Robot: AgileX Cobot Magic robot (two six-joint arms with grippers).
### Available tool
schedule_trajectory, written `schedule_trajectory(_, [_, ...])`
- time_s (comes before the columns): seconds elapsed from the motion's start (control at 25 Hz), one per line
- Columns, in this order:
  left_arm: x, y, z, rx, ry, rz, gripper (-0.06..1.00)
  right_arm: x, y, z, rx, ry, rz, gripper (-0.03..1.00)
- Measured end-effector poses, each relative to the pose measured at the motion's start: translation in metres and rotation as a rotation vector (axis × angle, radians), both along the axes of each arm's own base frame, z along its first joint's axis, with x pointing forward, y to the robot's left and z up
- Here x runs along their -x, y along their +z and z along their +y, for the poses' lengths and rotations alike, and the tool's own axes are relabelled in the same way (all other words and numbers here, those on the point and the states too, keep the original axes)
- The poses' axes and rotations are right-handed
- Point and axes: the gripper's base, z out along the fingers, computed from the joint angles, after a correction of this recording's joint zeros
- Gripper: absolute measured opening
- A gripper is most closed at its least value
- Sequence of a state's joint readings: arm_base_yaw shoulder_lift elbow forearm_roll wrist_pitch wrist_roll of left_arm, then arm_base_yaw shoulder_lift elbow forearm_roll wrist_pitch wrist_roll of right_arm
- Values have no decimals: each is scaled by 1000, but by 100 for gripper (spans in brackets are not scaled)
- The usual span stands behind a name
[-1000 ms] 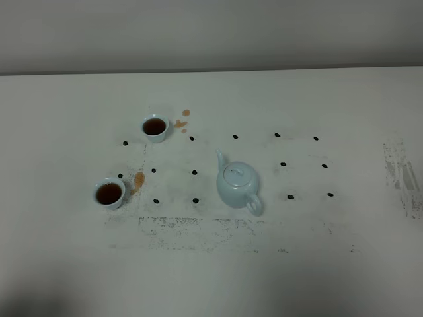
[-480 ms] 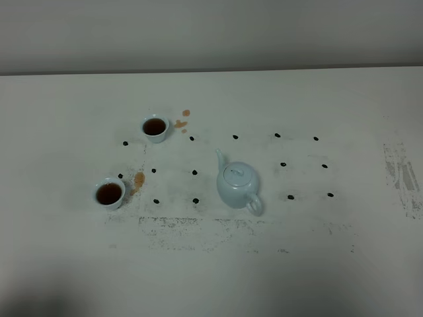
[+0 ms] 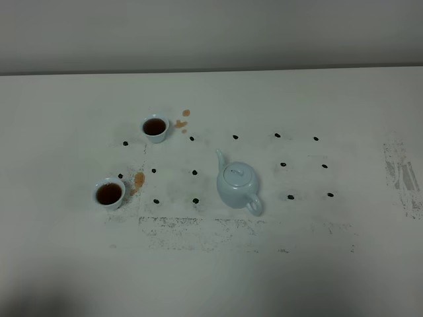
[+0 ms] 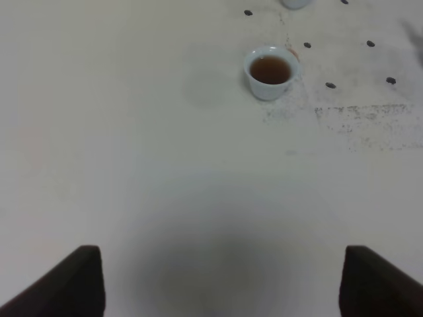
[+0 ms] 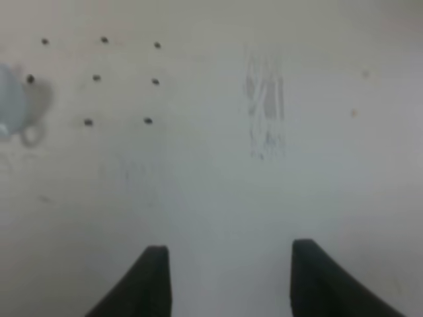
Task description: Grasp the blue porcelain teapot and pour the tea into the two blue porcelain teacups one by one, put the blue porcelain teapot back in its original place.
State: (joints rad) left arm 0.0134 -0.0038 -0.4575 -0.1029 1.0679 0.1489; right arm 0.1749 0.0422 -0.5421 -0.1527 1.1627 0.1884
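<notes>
The blue porcelain teapot (image 3: 238, 186) stands upright near the middle of the white table, lid on, spout toward the back left, loop handle toward the front right. One teacup (image 3: 154, 128) holding dark tea sits at the back left, the other teacup (image 3: 109, 193) with tea sits nearer the front left. Neither arm shows in the high view. In the left wrist view, the left gripper (image 4: 221, 281) is open over bare table, well short of a teacup (image 4: 269, 71). In the right wrist view, the right gripper (image 5: 228, 281) is open and empty, far from the teapot (image 5: 12, 102) at the picture's edge.
Small dark dots (image 3: 283, 164) form a grid on the tabletop around the teapot. Brown tea spills (image 3: 138, 179) lie beside both cups. Scuffed grey marks (image 3: 402, 175) run along the right side and in front of the teapot.
</notes>
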Motion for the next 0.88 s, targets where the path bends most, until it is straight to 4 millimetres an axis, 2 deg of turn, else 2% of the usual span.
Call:
schedule_trajectory(0.4, [0,0,0,0,0,0,73,4,-3,6,60,110,-71,44])
schedule_trajectory(0.88, [0,0,0,2,-1,0,73,4,-4,6,65,116,-70,44])
